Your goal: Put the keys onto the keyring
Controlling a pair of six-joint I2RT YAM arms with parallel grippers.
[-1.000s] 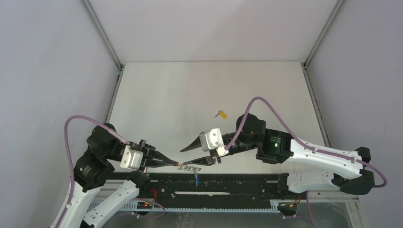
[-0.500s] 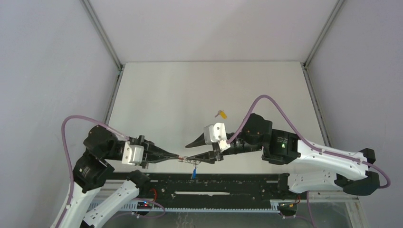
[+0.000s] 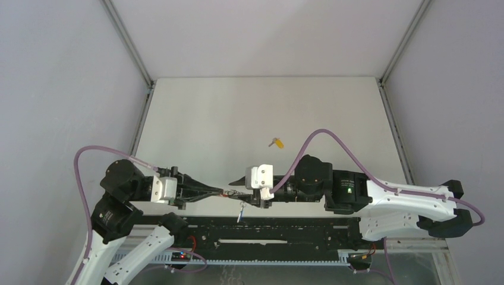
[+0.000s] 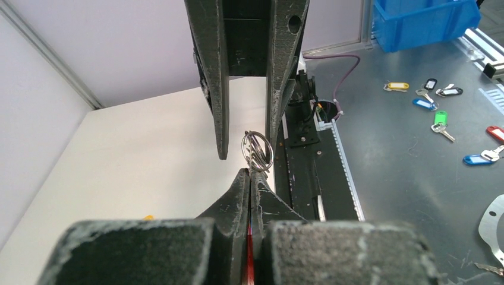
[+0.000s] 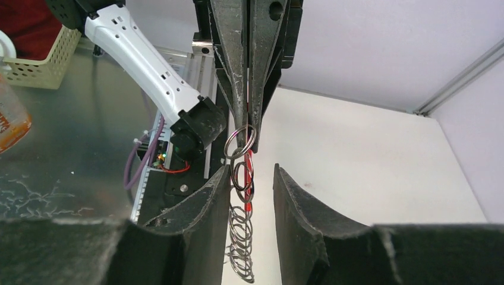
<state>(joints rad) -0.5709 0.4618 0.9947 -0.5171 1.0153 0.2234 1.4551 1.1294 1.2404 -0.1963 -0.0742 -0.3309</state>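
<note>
Fingers of left gripper pressed together, pinching the red tag of the keyring, a red oval tag joined to grey metal split rings. Right gripper spread, jaws either side of those rings. Small blue-headed metal key hangs just below the keyring. Yellow-orange-headed metal key lies well beyond the keyring on white table.

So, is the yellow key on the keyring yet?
Not on. The yellow key lies alone on the table, well apart from the keyring.
</note>
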